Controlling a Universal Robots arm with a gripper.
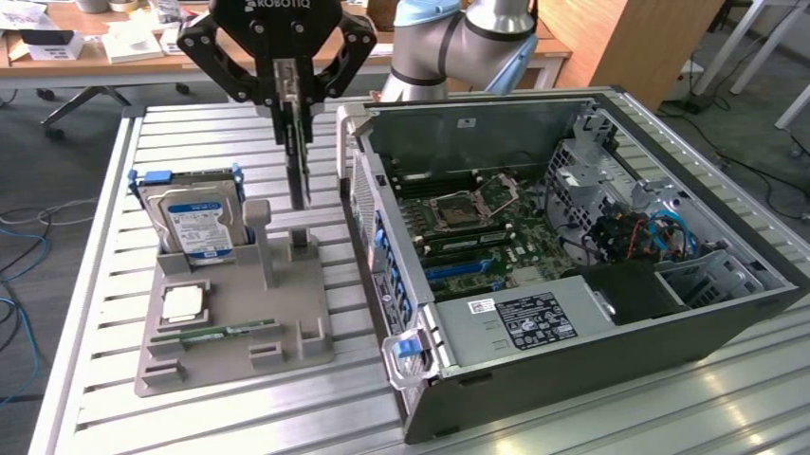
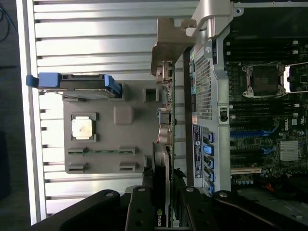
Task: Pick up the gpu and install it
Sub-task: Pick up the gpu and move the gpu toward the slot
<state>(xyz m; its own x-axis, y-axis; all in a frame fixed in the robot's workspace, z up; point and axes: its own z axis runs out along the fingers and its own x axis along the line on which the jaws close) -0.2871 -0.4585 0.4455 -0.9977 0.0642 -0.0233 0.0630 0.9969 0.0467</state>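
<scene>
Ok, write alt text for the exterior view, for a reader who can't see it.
The robot's jaws grip the gpu edge-on, holding it upright above a grey tray on a slatted table. A hard drive stands in the tray; an open computer case lies on the exterior view's right.

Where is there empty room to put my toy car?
Bare table slats lie between the grey tray and the near edge, and beyond the hard drive. Crowded: by the computer case, where the gripper holds the gpu above the tray.
</scene>
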